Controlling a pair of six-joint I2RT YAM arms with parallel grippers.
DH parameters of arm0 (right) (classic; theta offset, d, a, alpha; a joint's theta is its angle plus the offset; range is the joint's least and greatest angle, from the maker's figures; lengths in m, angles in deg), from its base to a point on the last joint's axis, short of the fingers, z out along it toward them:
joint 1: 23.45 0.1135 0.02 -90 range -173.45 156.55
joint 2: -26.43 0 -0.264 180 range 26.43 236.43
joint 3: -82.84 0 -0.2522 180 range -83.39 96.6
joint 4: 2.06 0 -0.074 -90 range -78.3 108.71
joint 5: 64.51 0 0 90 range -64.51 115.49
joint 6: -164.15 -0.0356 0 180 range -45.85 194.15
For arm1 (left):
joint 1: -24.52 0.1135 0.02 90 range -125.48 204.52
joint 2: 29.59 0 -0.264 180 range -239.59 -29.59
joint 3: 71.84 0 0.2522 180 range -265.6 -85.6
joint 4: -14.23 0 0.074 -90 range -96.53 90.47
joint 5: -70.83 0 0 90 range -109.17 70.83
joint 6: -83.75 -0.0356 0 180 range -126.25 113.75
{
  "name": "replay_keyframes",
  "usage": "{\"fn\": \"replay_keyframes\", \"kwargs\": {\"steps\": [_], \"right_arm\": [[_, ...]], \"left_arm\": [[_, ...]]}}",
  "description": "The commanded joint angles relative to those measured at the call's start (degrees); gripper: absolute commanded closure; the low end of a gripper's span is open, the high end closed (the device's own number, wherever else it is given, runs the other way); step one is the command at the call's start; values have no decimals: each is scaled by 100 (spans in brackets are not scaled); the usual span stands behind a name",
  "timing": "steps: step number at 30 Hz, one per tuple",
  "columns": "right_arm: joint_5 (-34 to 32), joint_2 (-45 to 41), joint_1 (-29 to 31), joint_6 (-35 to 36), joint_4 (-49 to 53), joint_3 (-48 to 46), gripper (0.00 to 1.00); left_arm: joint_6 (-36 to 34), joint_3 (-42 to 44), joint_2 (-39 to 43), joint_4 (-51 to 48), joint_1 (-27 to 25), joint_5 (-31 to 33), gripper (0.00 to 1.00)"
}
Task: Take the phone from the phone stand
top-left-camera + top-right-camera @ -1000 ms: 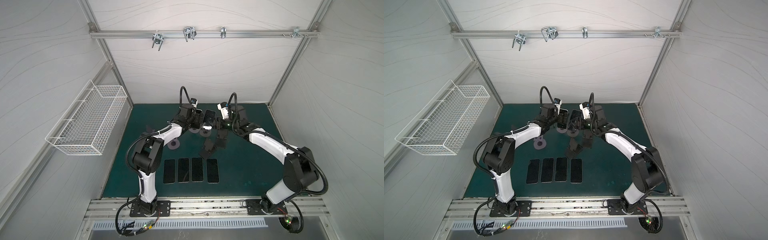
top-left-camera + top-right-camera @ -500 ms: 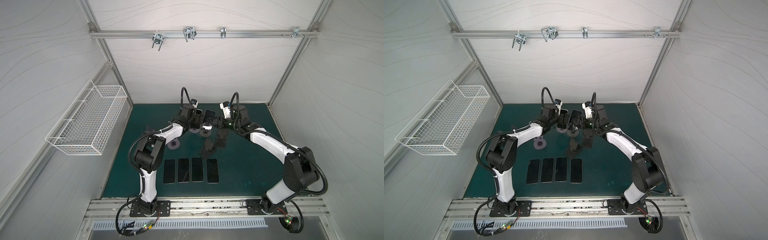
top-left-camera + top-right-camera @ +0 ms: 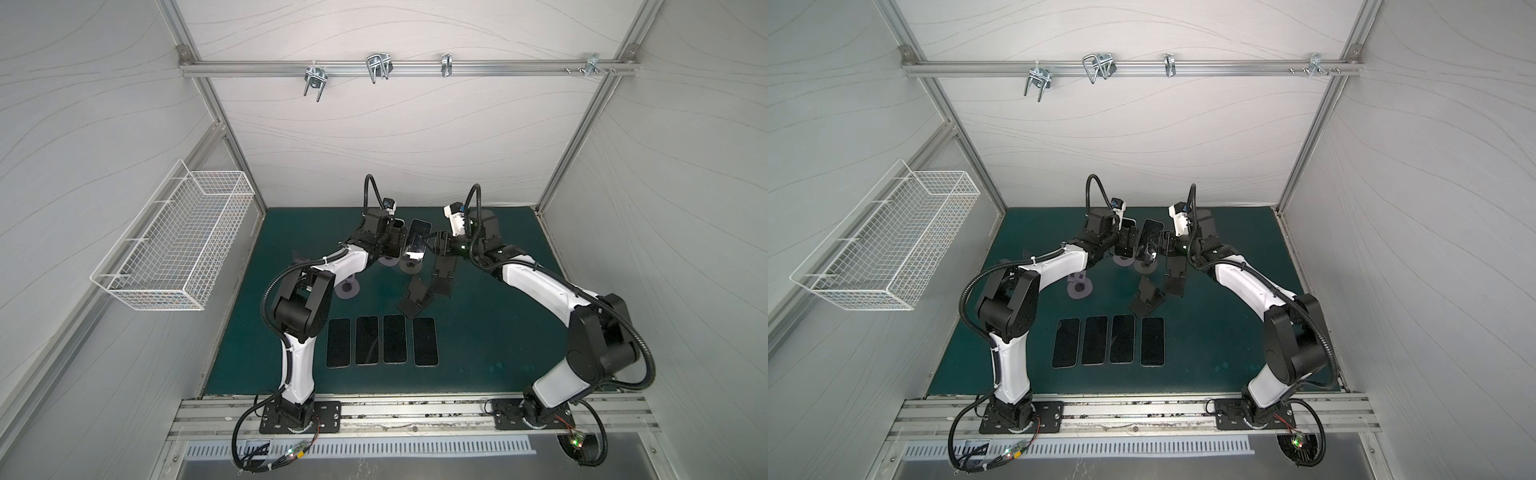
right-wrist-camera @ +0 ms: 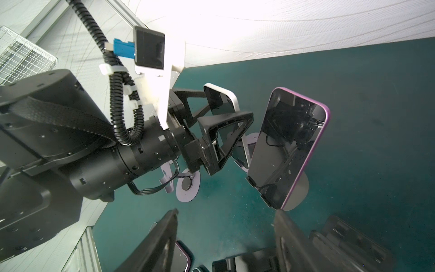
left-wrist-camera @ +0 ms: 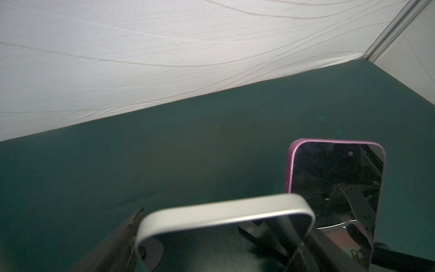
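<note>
At the back of the green mat [image 3: 498,332] a white-edged phone [image 4: 231,97] leans on its round-based phone stand [image 3: 388,262]. My left gripper [image 4: 227,103] is open with one jaw on each side of this phone, close to its edges. In the left wrist view the phone's pale top edge [image 5: 223,212] spans the gap beside one dark finger [image 5: 131,226]. A purple-edged phone [image 3: 416,239] [image 4: 289,146] leans on a second stand [image 3: 410,266] right beside it. My right gripper [image 4: 226,212] [image 3: 434,245] is open and empty, just right of the purple-edged phone.
Several phones [image 3: 382,340] lie flat in a row near the front. Two black folding stands [image 3: 415,297] [image 3: 444,274] and an empty round stand [image 3: 348,289] sit mid-mat. A wire basket [image 3: 174,237] hangs on the left wall, and the back wall is close behind the stands.
The right gripper has shifted slightly right, away from the purple-edged phone. The left gripper stays at the white-edged phone.
</note>
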Motion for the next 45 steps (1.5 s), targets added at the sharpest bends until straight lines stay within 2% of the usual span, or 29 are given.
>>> {"fn": "replay_keyframes", "kwargs": {"steps": [1, 5, 22, 33, 45], "right_arm": [[90, -124, -88, -71, -103, -28, 33], [181, -49, -162, -242, -98, 83, 34], [197, 105, -154, -93, 140, 264, 34], [286, 235, -155, -394, 10, 288, 35], [193, 195, -154, -193, 130, 288, 35]], "left_arm": [[-54, -297, -148, 67, 19, 194, 8], [-95, -268, -148, -10, 19, 362, 11], [33, -189, -163, 248, 19, 191, 22], [-32, -44, 68, 283, 19, 201, 26], [175, 99, 71, 485, 19, 186, 29]]}}
